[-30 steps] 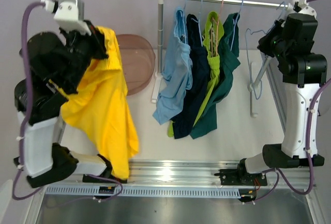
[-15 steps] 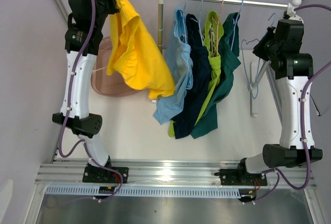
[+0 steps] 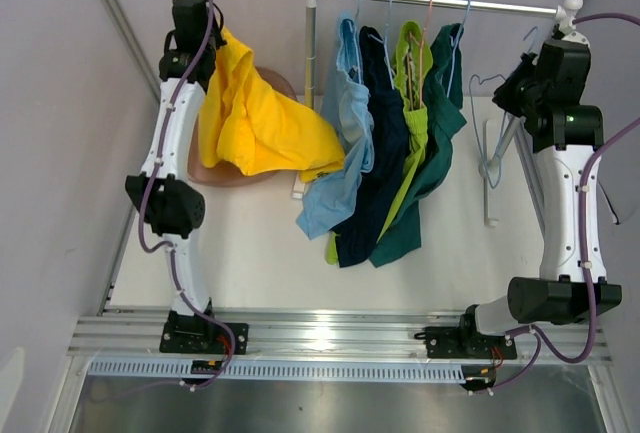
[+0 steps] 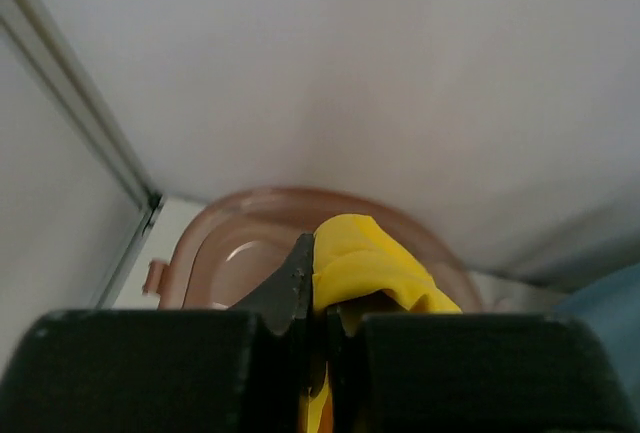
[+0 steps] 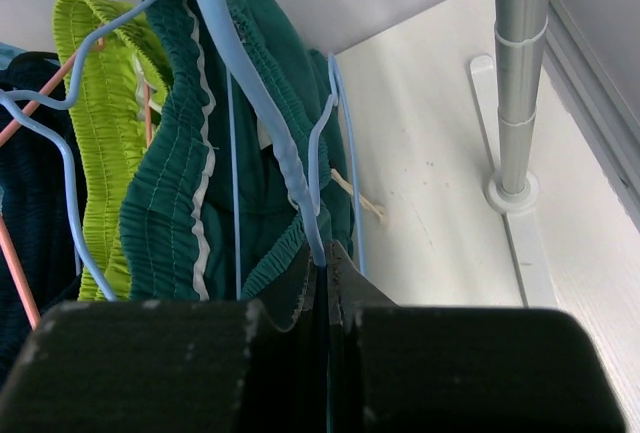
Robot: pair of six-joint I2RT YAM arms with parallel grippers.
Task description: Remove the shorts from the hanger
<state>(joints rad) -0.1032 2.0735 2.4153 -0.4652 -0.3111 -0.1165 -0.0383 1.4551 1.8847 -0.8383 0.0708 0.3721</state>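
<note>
My left gripper is shut on the bright yellow shorts and holds them high at the far left; the cloth drapes down over a brown basket. In the left wrist view the yellow shorts bulge out of the closed gripper. The light blue, navy, lime green and dark teal shorts hang on hangers on the rail. My right gripper is shut on an empty light blue hanger, and the right wrist view shows the hanger pinched in the gripper.
The rail's left post stands next to the basket, whose rim lies below the left wrist. The right post and its foot are right of my right gripper. Dark teal shorts and lime green shorts hang close to its left.
My left arm has stretched out to the far left, carrying the yellow shorts from near the base down over the basket. My right gripper shifted slightly, still holding the empty hanger.
</note>
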